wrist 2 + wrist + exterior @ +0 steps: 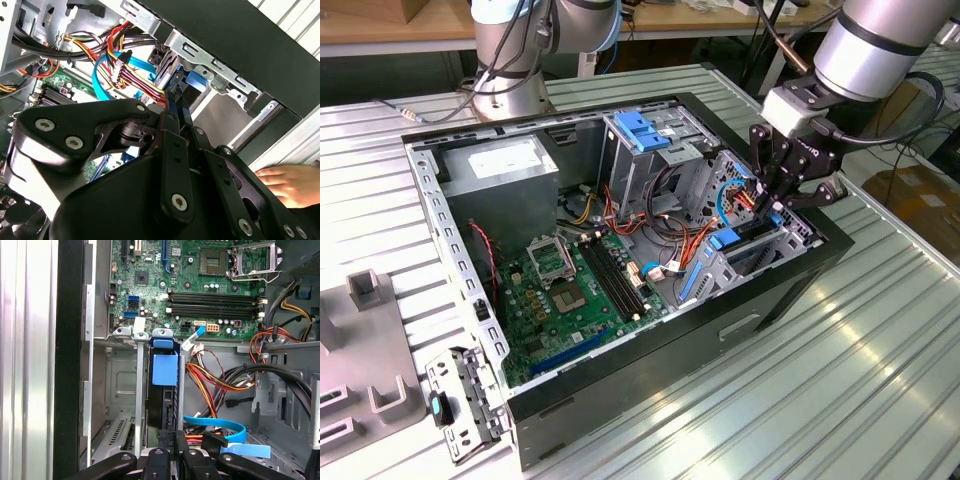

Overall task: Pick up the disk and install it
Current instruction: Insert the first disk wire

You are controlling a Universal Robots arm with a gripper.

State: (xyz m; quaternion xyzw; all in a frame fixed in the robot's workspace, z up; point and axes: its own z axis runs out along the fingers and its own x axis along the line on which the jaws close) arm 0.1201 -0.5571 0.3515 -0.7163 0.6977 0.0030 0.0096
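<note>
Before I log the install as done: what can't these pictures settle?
- Disk: its label face is hidden, edge-on in the bay, first wrist view.
- Hand: cut off by the second wrist view's edge.

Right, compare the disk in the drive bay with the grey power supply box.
The disk stands on edge in a narrow bay slot, under the gripper; the power supply box lies flat in the far corner of the case. The disk wears a blue carrier; the box is plain grey with a white sticker. Both sit inside the open case.
</note>
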